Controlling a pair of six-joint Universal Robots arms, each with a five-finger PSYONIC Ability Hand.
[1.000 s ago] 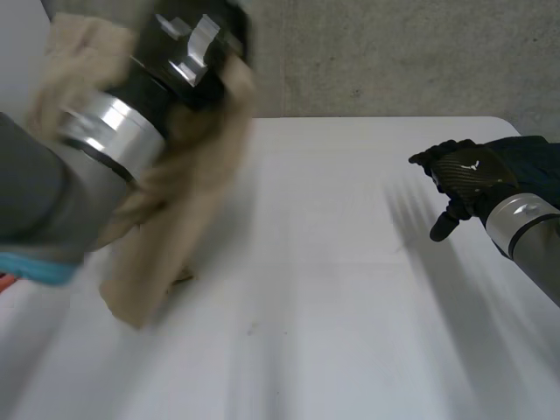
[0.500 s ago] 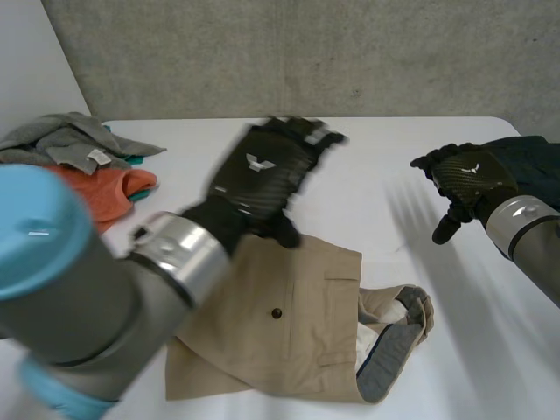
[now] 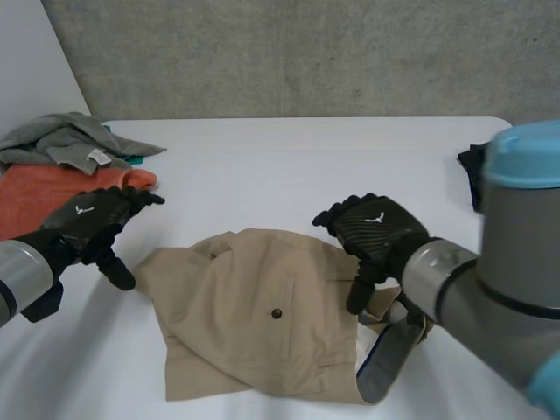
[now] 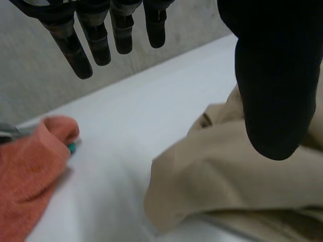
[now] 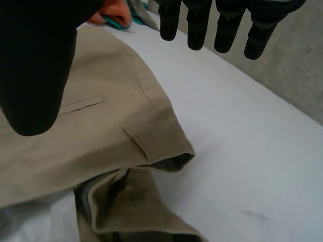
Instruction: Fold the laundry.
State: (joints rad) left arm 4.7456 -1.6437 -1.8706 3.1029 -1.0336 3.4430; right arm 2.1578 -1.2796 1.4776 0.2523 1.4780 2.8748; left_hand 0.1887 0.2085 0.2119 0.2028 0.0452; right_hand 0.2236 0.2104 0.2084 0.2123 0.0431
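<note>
Here, you have the beige cotton trousers [image 3: 262, 324] lying crumpled on the white desk [image 3: 306, 166] towards its six o'clock, and both hands are empty, so they look placed to begin spreading the cloth flat. The left hand [image 3: 92, 223] hovers with relaxed, spread fingers just beside the cloth's nine o'clock corner, and the right hand [image 3: 376, 229] hangs equally wide over the waistband at three o'clock. The garment shows a buttoned back pocket, uneven edges and grey lining turned out at four o'clock, while the orange and grey clothes pile [image 3: 52, 197] waits at the desk's ten o'clock.
</note>
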